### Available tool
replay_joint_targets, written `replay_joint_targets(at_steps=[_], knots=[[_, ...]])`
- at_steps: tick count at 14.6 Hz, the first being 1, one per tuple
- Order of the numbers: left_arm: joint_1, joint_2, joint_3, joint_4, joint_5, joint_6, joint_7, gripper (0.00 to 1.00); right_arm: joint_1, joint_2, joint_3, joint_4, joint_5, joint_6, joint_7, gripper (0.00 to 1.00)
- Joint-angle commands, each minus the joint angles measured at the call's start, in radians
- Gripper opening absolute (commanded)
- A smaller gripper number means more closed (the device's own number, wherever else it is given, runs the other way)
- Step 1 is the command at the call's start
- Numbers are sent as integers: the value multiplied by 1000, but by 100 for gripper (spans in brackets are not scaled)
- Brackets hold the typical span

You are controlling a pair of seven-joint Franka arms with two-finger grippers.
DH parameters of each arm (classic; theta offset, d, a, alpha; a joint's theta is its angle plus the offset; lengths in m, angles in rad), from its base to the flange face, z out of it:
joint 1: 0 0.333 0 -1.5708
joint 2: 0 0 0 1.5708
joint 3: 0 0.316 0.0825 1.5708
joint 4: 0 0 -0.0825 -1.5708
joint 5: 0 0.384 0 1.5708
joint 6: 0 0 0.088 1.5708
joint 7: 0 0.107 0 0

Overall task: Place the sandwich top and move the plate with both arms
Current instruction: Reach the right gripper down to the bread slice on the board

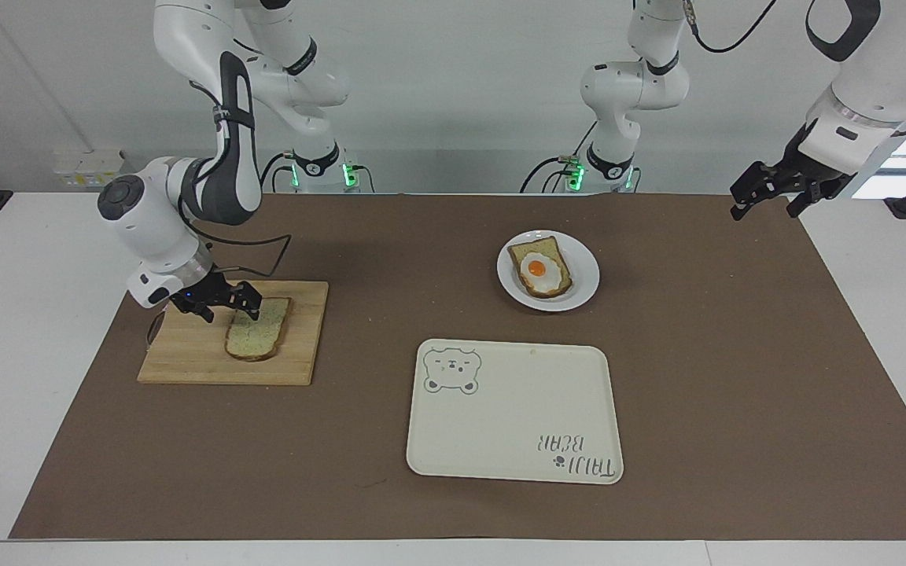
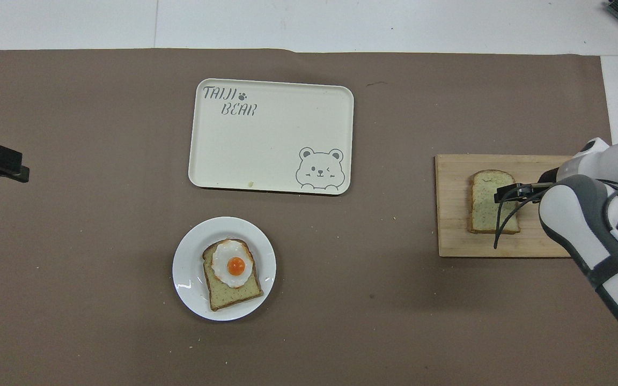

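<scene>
The sandwich top (image 1: 256, 336), a plain speckled slice, lies flat on a wooden cutting board (image 1: 185, 350) at the right arm's end of the table; it also shows in the overhead view (image 2: 482, 206). My right gripper (image 1: 229, 308) is open and low over the slice, and it shows in the overhead view (image 2: 504, 192). The white plate (image 1: 583, 287) holds a bread slice with a fried egg (image 1: 541, 270) and shows in the overhead view (image 2: 191, 289). My left gripper (image 1: 764, 200) is open and waits raised over the mat at the left arm's end.
A cream bear-printed tray (image 1: 516, 409) lies farther from the robots than the plate, near the table's middle, seen too in the overhead view (image 2: 271, 145). The cutting board (image 2: 451, 214) has a small handle loop at its outer edge.
</scene>
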Motion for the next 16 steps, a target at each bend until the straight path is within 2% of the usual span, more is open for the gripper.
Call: replay_joint_targets(at_steps=[1, 5, 6, 7, 8, 9, 11, 12, 13, 14, 16], knots=[[16, -17, -9, -8, -13, -9, -1, 100, -17, 21, 10, -1, 32, 22, -37, 100], [16, -17, -9, -8, -13, -9, -1, 100, -14, 21, 10, -1, 32, 21, -37, 100], [16, -17, -9, -8, -13, -8, -1, 100, -14, 21, 10, -3, 35, 22, -33, 93], [16, -17, -9, -10, -13, -9, -1, 100, -14, 20, 10, -7, 43, 22, -30, 76], [16, -17, -9, -8, -13, -9, -1, 100, -15, 18, 10, -9, 54, 22, -28, 69], [16, -17, -9, -8, -13, -8, -1, 100, -14, 18, 10, -9, 60, 22, -28, 63], [16, -17, -10, -8, -13, -9, -1, 100, -14, 23, 10, -11, 63, 24, -28, 63], [16, -17, -9, -8, -13, -9, -1, 100, -15, 23, 10, -12, 63, 22, -28, 50], [16, -17, -9, -8, -13, -9, -1, 100, -15, 24, 10, -12, 64, 22, -31, 23], [16, -17, -10, -8, -13, -9, -1, 100, -15, 24, 10, -12, 64, 22, -27, 0], [16, -17, -9, -8, -13, -9, -1, 100, -11, 26, 10, -11, 64, 24, -5, 0]])
